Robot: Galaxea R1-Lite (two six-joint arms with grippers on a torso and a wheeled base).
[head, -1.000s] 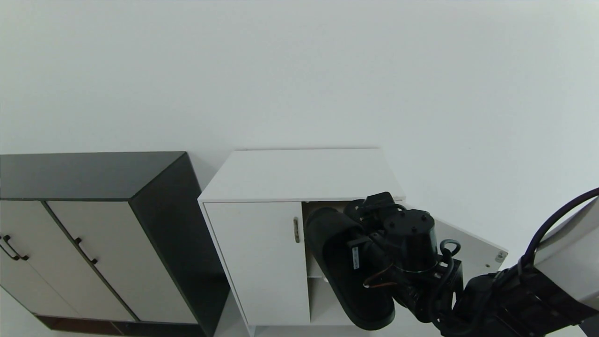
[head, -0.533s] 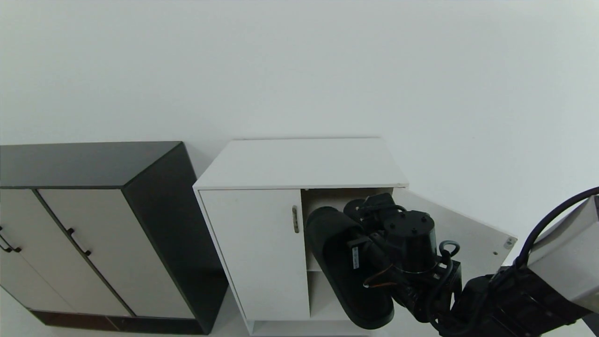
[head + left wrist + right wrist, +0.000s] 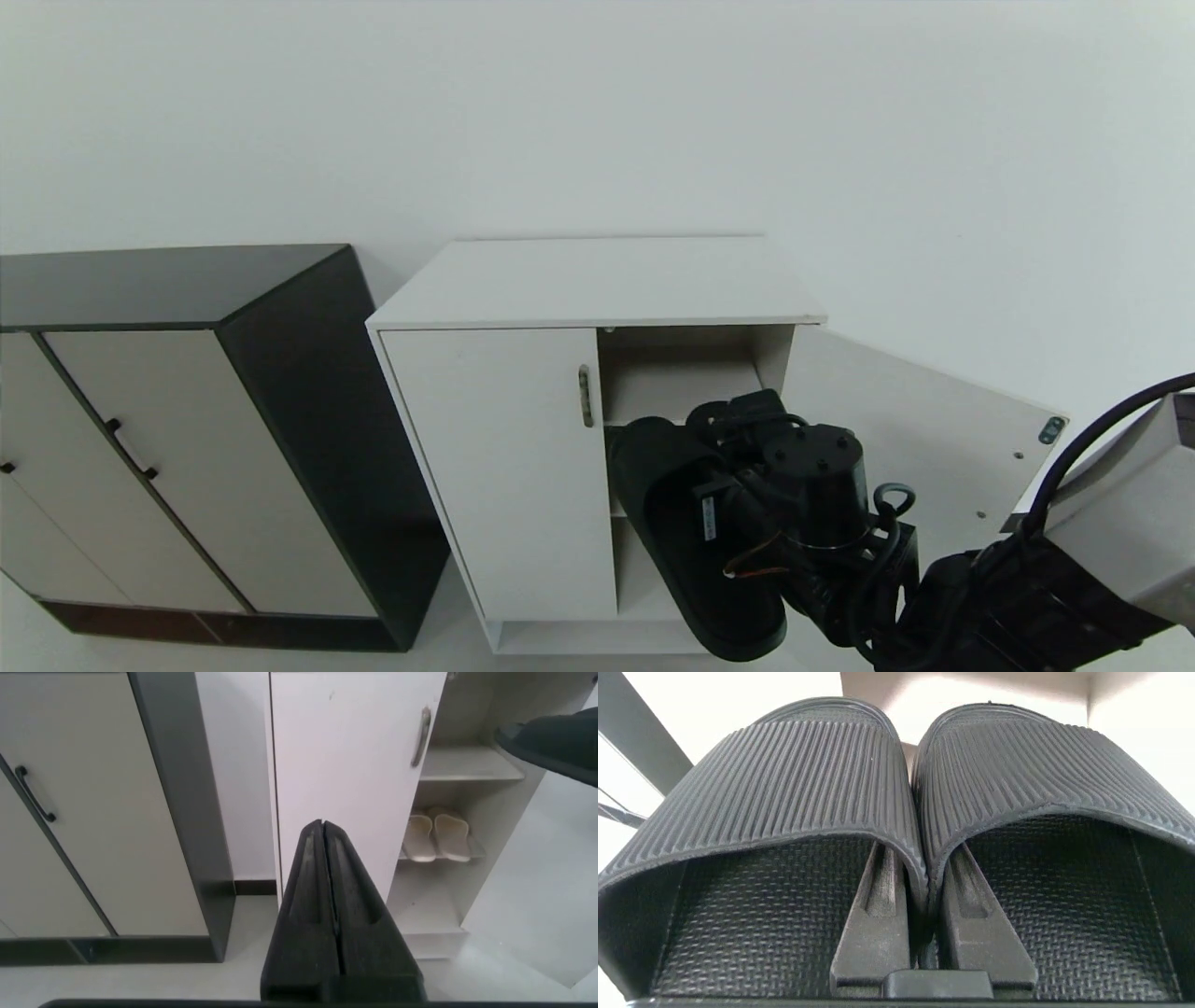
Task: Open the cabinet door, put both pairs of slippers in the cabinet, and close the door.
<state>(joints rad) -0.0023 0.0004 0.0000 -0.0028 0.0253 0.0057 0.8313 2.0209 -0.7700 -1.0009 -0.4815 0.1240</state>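
Black ribbed rubber slippers (image 3: 686,532), a pair pressed side by side, hang in front of the open right half of the white cabinet (image 3: 597,280), beside its closed left door (image 3: 504,467). The right gripper (image 3: 922,863) pinches their adjoining straps, one finger inside each slipper. A beige pair of slippers (image 3: 434,835) sits on the lower shelf. The left gripper (image 3: 322,829) is clamped together on nothing, facing the cabinet.

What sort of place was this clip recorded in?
Probably a home-style entryway or a staged room: a white wooden cabinet with one door open stands against a plain white wall, a pair of beige slippers sits on its shelf, and a black cabinet with beige doors stands beside it.
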